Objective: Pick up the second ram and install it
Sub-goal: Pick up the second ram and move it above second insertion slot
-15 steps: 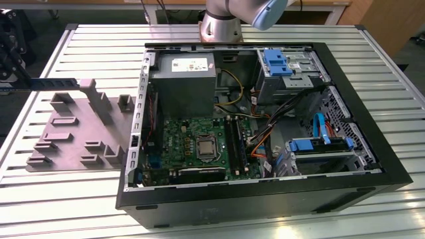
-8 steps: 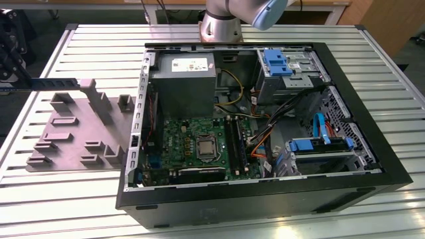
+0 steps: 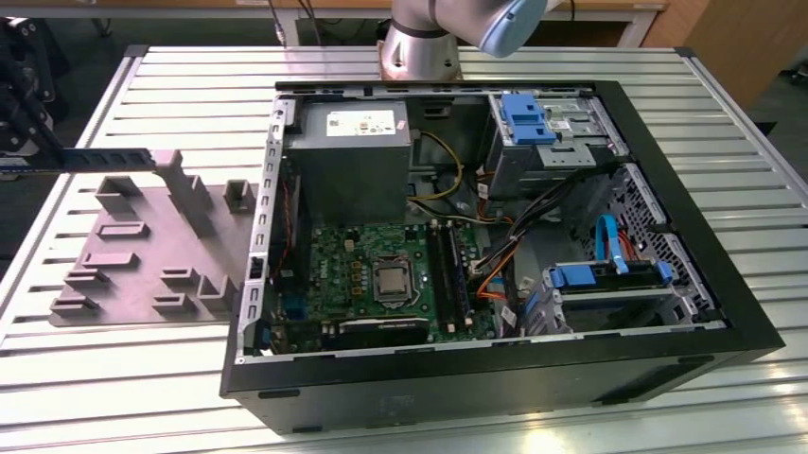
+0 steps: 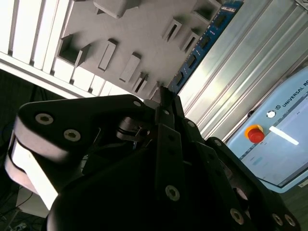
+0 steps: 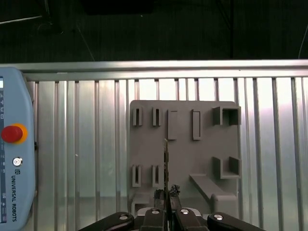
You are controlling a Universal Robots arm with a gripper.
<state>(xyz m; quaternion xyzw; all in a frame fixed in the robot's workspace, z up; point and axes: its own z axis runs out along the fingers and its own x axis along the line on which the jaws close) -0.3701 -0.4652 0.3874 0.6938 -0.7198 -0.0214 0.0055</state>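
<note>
While the tool point(image 5: 166, 193) hangs over the grey plate point(image 5: 185, 144), it pinches the second ram point(image 5: 166, 161) near its middle, with its black fingers pressed on both flat sides. The ram is a long, thin, dark stick. It points straight out from the tool on both sides. In the first wrist view it shows edge on, in line with the middle of the plate. In the exterior view it is at the left, up by the plate's tall post, and I cannot tell if it touches the post. The plate lies on the silver table point(image 3: 417, 66). Just beside the plate, on the exterior view's right, is the open black computer case point(image 3: 688, 322). Its green board point(image 3: 341, 270) has long black slots point(image 3: 445, 265), well apart from the ram
</note>
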